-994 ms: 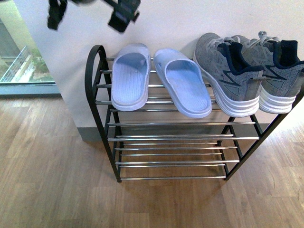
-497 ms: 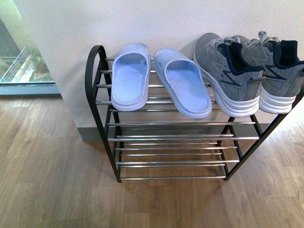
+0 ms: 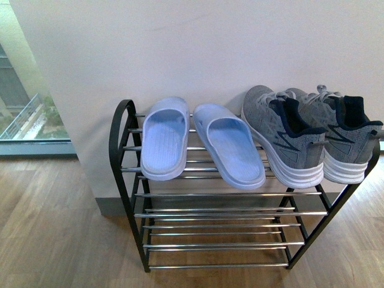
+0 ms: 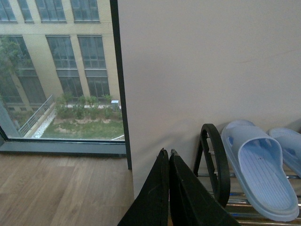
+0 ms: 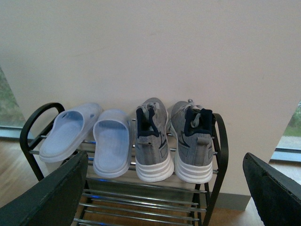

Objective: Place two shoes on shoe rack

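Note:
The two grey sneakers stand side by side, heels toward me, on the right of the top shelf of the shoe rack (image 3: 216, 195): one sneaker (image 3: 282, 144) and the other (image 3: 339, 141) right of it. They also show in the right wrist view (image 5: 151, 141) (image 5: 192, 143). My left gripper (image 4: 168, 153) is shut and empty, beside the rack's left side loop (image 4: 214, 155). My right gripper (image 5: 169, 188) is open and empty, back from the rack's front. Neither arm shows in the front view.
Two light blue slippers (image 3: 163, 138) (image 3: 231, 144) lie on the left of the top shelf. The rack stands against a white wall (image 3: 198, 48) on a wooden floor (image 3: 54, 228). A window (image 4: 56, 70) is to the left.
The dark gripper at the front view's top left has left the picture. The rack and shoes now sit lower in that view, so the view has shifted upward.

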